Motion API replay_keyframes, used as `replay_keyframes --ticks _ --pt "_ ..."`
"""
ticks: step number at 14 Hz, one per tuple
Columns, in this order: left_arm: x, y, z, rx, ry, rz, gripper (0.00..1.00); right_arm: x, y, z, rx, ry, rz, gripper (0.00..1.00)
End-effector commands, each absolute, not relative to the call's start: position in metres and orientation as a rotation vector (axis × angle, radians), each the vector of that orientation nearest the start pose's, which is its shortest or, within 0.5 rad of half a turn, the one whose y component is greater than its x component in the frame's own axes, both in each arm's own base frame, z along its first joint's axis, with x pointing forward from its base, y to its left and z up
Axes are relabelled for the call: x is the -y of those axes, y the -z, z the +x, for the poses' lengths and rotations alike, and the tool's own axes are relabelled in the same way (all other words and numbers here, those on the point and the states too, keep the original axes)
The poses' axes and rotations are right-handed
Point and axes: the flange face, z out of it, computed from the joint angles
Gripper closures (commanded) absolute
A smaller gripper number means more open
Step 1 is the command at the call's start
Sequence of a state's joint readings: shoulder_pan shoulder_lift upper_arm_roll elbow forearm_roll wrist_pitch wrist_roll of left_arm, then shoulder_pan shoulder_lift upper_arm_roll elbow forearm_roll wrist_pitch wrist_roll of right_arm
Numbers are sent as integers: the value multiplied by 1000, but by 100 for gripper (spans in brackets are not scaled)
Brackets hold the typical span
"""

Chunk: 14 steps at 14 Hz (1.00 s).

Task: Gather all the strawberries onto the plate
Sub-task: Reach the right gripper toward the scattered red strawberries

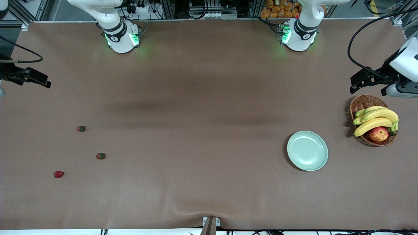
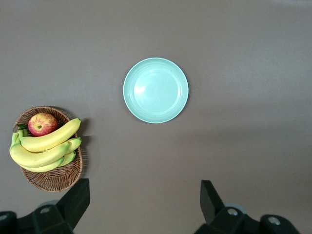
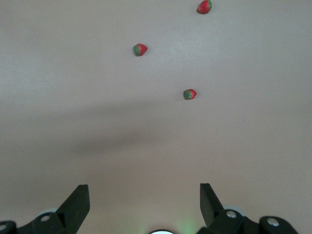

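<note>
Three small red strawberries with green tops lie apart on the brown table toward the right arm's end: one (image 1: 81,128), one (image 1: 100,156) and the nearest to the front camera (image 1: 58,174). All three show in the right wrist view (image 3: 140,49), (image 3: 190,94), (image 3: 204,7). The pale mint-green plate (image 1: 307,150) sits empty toward the left arm's end and shows in the left wrist view (image 2: 155,90). My right gripper (image 1: 44,81) (image 3: 145,204) is open and empty, high over its end of the table. My left gripper (image 1: 354,83) (image 2: 145,204) is open and empty, high over the table by the basket.
A brown wicker basket (image 1: 361,103) with bananas (image 1: 375,119) and a red-yellow apple (image 1: 378,133) stands beside the plate at the left arm's end; it also shows in the left wrist view (image 2: 53,178). The brown table cover wrinkles at the front edge (image 1: 209,212).
</note>
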<state>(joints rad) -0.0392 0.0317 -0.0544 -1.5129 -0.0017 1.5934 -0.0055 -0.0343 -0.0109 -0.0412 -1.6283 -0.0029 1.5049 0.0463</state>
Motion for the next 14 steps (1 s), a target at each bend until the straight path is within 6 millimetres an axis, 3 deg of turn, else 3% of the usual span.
replay_keyframes --ticks 1,4,7,11,14 --pt "55 -640 563 -131 72 -3153 0 50 -573 543 -194 -194 -3124 0" --pt "58 -639 561 -138 55 -3153 0 54 -541 560 -199 -198 -3133 0" --pt "54 -635 560 -143 19 -3152 0 56 -498 589 -198 -198 -3136 0" --pt "52 -638 559 -138 28 -3150 0 49 -424 643 -180 -169 -3138 0" --pt "53 -637 559 -136 23 -3150 0 30 -364 674 -111 -124 -3152 0"
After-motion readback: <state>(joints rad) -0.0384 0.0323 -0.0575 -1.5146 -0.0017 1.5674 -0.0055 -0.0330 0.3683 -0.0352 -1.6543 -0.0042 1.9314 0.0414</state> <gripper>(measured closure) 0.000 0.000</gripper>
